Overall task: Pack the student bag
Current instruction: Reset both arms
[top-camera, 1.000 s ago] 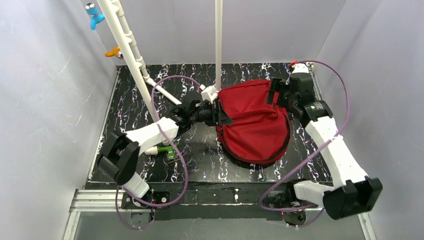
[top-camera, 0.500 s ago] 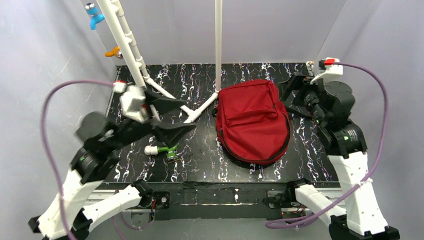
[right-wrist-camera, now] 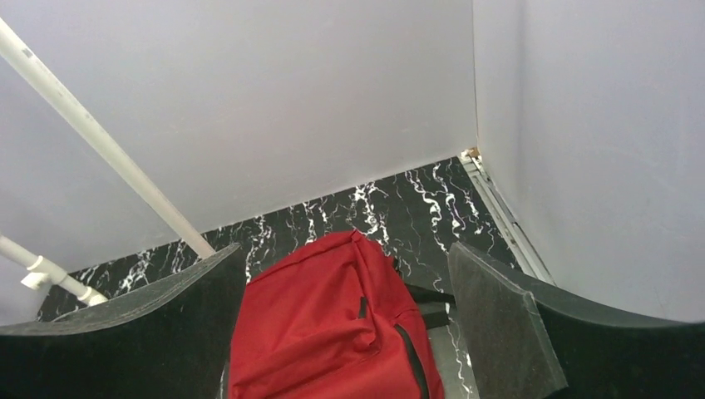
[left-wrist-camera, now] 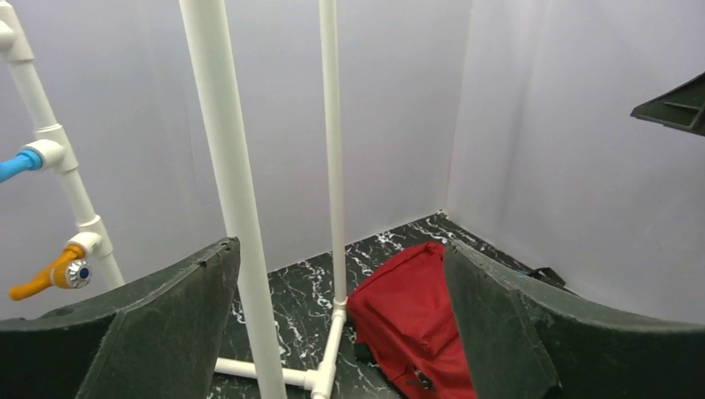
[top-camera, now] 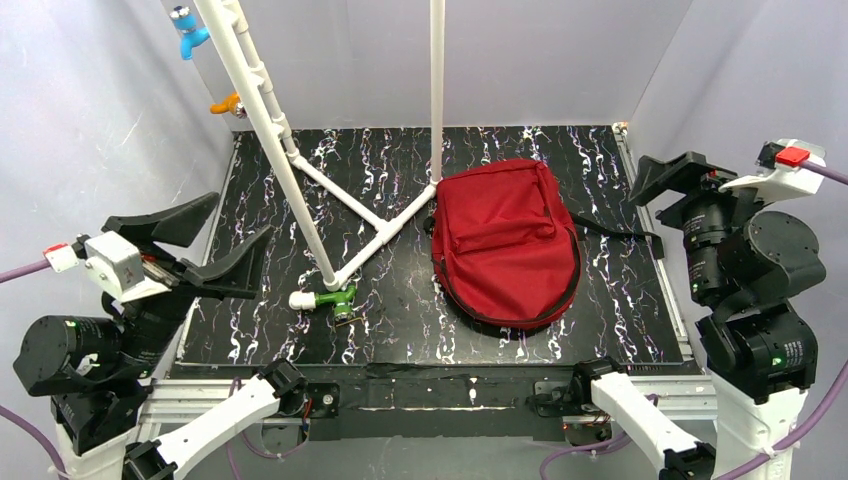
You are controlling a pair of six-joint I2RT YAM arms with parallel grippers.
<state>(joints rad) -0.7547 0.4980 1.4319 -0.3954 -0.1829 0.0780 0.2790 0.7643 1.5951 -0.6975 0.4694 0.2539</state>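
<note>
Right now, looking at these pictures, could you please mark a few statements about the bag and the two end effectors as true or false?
1. The student bag lies flat on the table, with nothing holding it. True.
2. The left end effector is shut on a pen. False: it is open and empty, beside the table's left edge.
3. The right end effector touches the bag. False: it is open and well apart from it, at the right side.
4. A small green and white item lies left of the bag, near the white pipe frame. True.
</note>
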